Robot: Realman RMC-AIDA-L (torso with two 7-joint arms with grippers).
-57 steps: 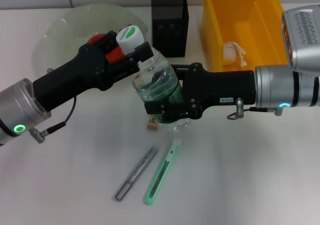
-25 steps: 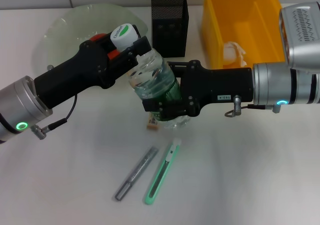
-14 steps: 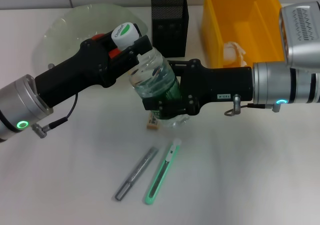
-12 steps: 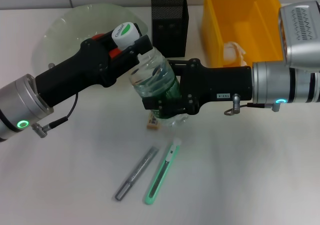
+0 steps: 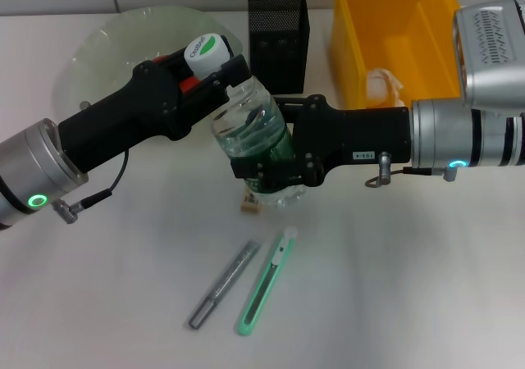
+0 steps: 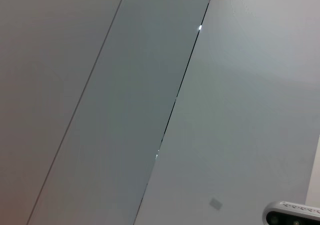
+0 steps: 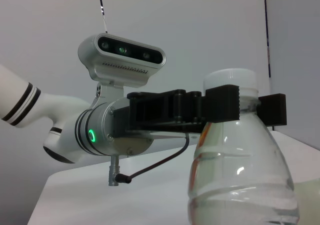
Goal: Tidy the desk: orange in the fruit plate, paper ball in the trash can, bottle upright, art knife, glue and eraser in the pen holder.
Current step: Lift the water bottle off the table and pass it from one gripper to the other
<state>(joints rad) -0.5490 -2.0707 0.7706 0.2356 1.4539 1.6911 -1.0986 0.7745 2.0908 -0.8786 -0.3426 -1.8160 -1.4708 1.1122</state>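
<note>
Jaws first: left gripper [image 5: 220,75] is clamped across the bottle [image 5: 253,143] at its neck, just under the white cap [image 5: 205,52]; right gripper [image 5: 271,170] is round the bottle's lower body. Both are holding, the right one with its jaws wide.

Going left to right in the head view:
- Glass plate [image 5: 98,41] at far left, with the orange [image 5: 168,57] just showing behind the left arm. My read: that item is done.
- Bottle in the middle, near upright with a slight lean toward the plate. Its base shows just below the right gripper, held up off the desk [image 5: 410,287].
- Eraser [image 5: 250,202] lies on the desk below the bottle. Watch it: if the base lands on it, the bottle will rock.
- Glue stick [image 5: 224,284] and green knife [image 5: 267,284] lie side by side nearer the robot, apart from the bottle.
- Black mesh holder [image 5: 279,37] behind the bottle, then the yellow bin [image 5: 353,49] with the paper ball [image 5: 384,88] inside.

To finish this step well:
- Square the bottle up with the neck grip.
- Set the base flat, clear of the eraser.
- Let go with the body grip first and check it stands.
- Then free the neck and pull straight away, so a finger doesn't clip the cap.
</note>
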